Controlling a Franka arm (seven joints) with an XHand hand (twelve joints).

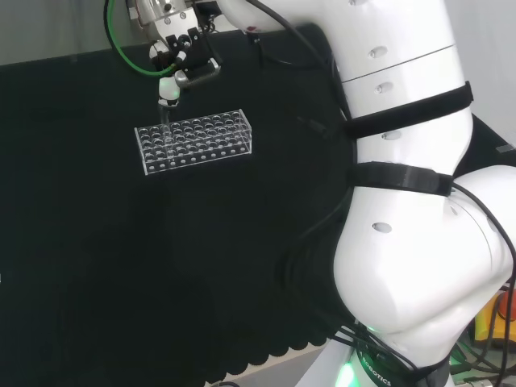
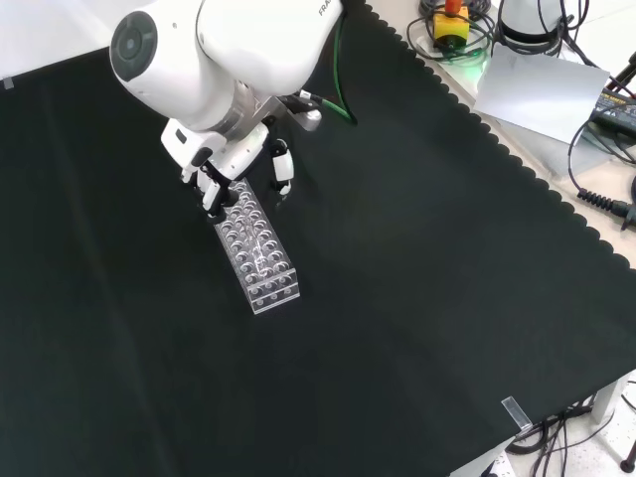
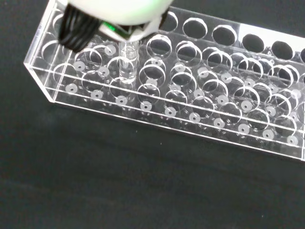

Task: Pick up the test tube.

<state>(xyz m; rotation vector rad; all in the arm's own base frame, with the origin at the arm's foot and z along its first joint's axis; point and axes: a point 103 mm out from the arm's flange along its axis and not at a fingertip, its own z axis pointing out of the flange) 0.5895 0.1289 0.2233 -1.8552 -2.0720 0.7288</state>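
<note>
In the upper left of the head view the hand (image 1: pixel 176 58) hangs over the left end of a clear rack (image 1: pixel 194 140) on the black cloth (image 1: pixel 121 266), one white fingertip (image 1: pixel 168 89) just above it. In the wrist view a clear tube (image 3: pixel 127 61) stands upright in a hole near the rack's (image 3: pixel 181 102) end, its top hidden behind the hand's fingers (image 3: pixel 119 12).

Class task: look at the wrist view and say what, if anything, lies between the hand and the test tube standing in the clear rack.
Nothing: in the wrist view the hand sits right at the top of the test tube, no gap showing, in the rack.
</note>
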